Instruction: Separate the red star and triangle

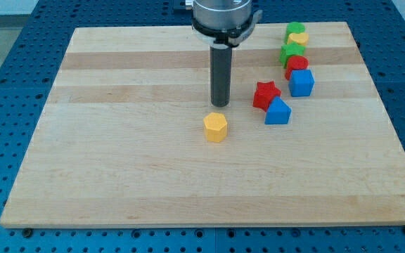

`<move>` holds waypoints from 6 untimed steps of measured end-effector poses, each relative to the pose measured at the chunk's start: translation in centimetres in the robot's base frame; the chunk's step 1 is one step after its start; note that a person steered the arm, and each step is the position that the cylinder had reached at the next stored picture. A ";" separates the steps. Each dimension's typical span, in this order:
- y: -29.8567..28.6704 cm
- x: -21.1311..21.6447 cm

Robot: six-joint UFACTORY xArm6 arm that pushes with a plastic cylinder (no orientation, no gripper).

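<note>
The red star (266, 93) lies on the wooden board (118, 154) right of centre. The blue triangle (278, 112) touches its lower right side. My tip (219, 105) is down on the board to the left of the red star, with a clear gap between them. A yellow hexagon (216, 127) sits just below my tip, apart from it.
A row of blocks runs down the view's top right: a green block (294, 29), a yellow block (297, 39), a second green block (292, 53), a red block (297, 65) and a blue cube (301, 82). The board edge lies close to their right.
</note>
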State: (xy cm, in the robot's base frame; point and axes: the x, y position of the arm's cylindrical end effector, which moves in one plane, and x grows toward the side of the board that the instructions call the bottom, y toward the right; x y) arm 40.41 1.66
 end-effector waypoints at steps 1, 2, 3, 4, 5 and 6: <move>3.0 -0.1; 6.2 -0.1; 8.9 -0.1; 10.4 0.5; 10.5 2.1; 10.5 3.9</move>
